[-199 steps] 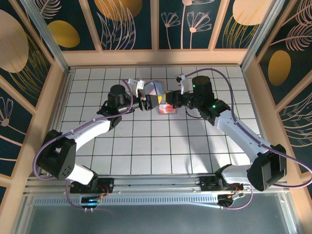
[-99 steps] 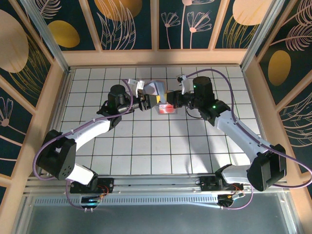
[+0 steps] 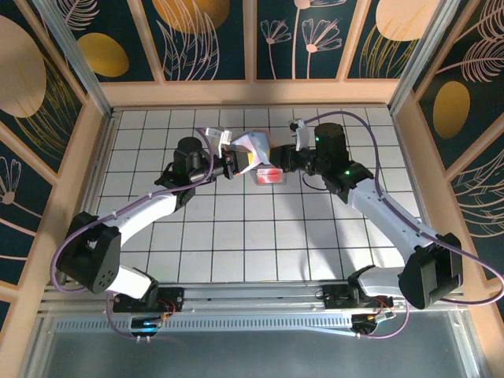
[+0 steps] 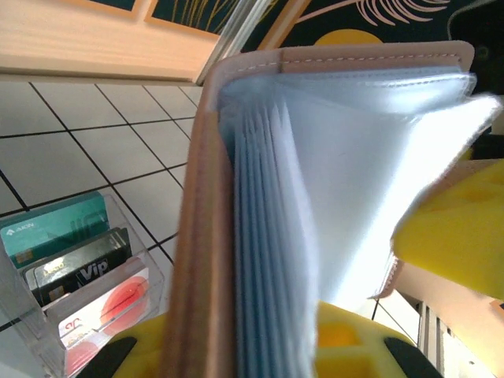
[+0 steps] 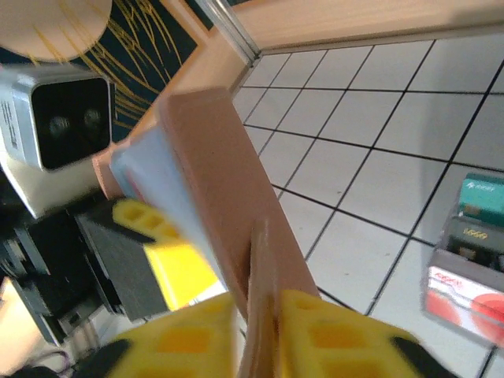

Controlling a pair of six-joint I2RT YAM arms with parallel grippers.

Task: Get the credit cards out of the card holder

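Note:
The tan-brown card holder (image 3: 253,146) hangs open above the tiles, held between both grippers. My left gripper (image 3: 234,163) is shut on its spine side; in the left wrist view the tan cover (image 4: 197,236) and blue-grey sleeves (image 4: 272,236) rise from between the yellow fingers (image 4: 346,346). My right gripper (image 3: 276,160) is starting to open around the holder's thin side tab (image 5: 262,315), with the tan cover (image 5: 224,169) stretching away from it. Credit cards (image 3: 269,176) stand below in a clear rack: a teal one (image 4: 55,228), a dark one (image 4: 79,272) and a white one with a red spot (image 4: 110,303).
The clear rack (image 5: 471,272) sits on the white tiled floor (image 3: 236,236) directly under the holder. Wooden walls (image 3: 252,93) ring the floor. The left wrist camera (image 5: 55,118) is close to the holder in the right wrist view.
The holder has spread wider open and stayed in about the same place. The left gripper has closed on it, and the right one has started to open.

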